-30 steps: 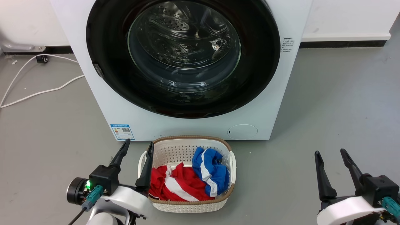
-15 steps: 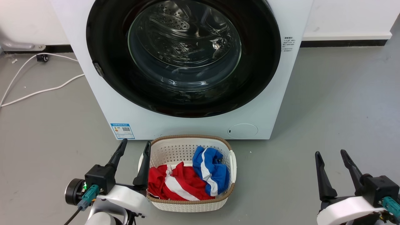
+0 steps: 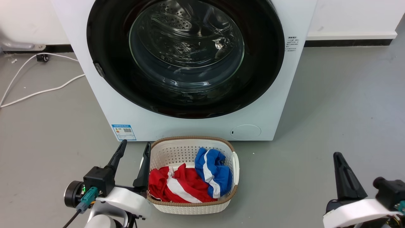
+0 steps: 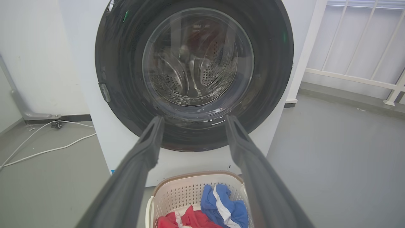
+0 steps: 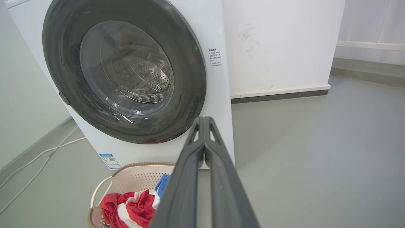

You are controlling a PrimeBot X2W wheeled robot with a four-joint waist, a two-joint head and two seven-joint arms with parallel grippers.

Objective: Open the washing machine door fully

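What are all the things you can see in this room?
washing machine: one, white, straight ahead on the grey floor
washing machine door: one, glossy black with a clear window, shut on the machine's front
sticker: one, blue, machine's lower left
hatch: one, white, round, machine's lower right
laundry basket: one, white with a brown rim, on the floor before the machine
red-and-white cloth: one, in the basket
blue-and-white cloth: one, in the basket
cable: two strands showing, white, floor at left
left end effector: one, dark, open, beside the basket
right end effector: one, dark, shut, at right

The right gripper now has its 2 fingers pressed together and its wrist rolled; the left gripper sits slightly further left
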